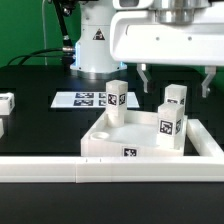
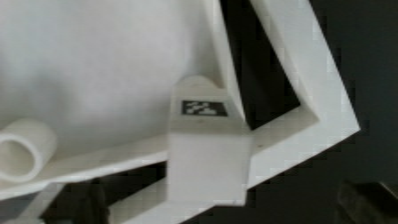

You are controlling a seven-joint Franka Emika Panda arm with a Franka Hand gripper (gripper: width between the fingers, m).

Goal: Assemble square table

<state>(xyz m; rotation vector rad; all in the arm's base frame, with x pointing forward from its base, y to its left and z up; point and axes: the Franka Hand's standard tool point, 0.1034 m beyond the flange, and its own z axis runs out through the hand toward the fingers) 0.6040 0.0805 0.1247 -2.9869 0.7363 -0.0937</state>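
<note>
The white square table slab [image 1: 140,143] lies rim up near the front, with a tag on its edge. Three white tagged legs stand upright in it: one at the far left corner [image 1: 117,96], two at the exterior view's right [image 1: 174,113]. My gripper [image 1: 176,82] is open, hanging just above a right leg with a finger on each side of it. In the wrist view that leg [image 2: 208,150] rises from the slab [image 2: 89,70] between my dark fingers [image 2: 71,203]; the gripper [image 2: 214,208] holds nothing. A round socket [image 2: 22,150] shows in the slab.
Two more loose legs [image 1: 6,102] lie at the exterior view's left edge. The marker board [image 1: 84,99] lies behind the slab. The long white border rail [image 1: 90,169] runs along the front and shows in the wrist view [image 2: 306,70]. The robot base [image 1: 92,45] stands at the back.
</note>
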